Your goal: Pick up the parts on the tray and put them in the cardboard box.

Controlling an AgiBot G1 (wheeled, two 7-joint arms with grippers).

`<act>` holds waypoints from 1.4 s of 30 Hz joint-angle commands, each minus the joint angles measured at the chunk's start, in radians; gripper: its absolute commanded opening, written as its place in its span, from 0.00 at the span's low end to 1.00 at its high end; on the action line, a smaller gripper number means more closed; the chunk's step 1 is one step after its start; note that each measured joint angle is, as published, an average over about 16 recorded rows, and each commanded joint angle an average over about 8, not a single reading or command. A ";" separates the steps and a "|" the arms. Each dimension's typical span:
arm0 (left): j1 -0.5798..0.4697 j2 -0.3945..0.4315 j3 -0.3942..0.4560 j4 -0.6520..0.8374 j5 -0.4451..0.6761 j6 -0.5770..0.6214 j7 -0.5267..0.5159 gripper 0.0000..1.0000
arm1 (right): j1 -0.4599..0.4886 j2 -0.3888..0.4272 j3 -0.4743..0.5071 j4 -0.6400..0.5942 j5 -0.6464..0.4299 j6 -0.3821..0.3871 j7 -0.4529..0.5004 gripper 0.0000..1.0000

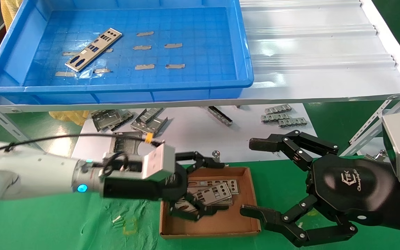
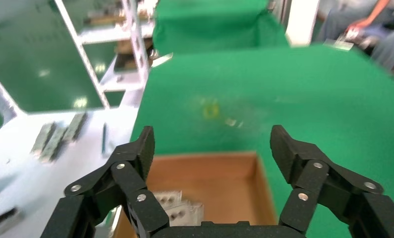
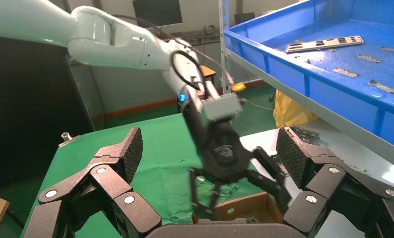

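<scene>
One silver part (image 1: 92, 50) lies slantwise on the floor of the blue tray (image 1: 144, 88), at its left; it also shows in the right wrist view (image 3: 323, 43). The cardboard box (image 1: 245, 208) sits on the green cloth and holds several parts (image 1: 217, 191). My left gripper (image 1: 208, 187) is open and empty just above the box's left half, over those parts. The left wrist view shows it (image 2: 212, 144) above the box floor (image 2: 219, 183) and the parts (image 2: 177, 208). My right gripper (image 1: 252, 177) is open and empty, just right of the box.
A white corrugated panel (image 1: 311, 52) lies right of the tray on the shelf. Folded grey brackets (image 1: 130, 119) and ridged strips (image 1: 283, 116) lie on a white sheet below it. Shelf legs (image 1: 370, 128) stand at the right.
</scene>
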 commanded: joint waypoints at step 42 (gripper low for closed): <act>0.246 -0.337 -0.291 -0.564 -0.128 -0.015 -0.365 1.00 | 0.000 0.000 0.000 0.000 0.000 0.000 0.000 1.00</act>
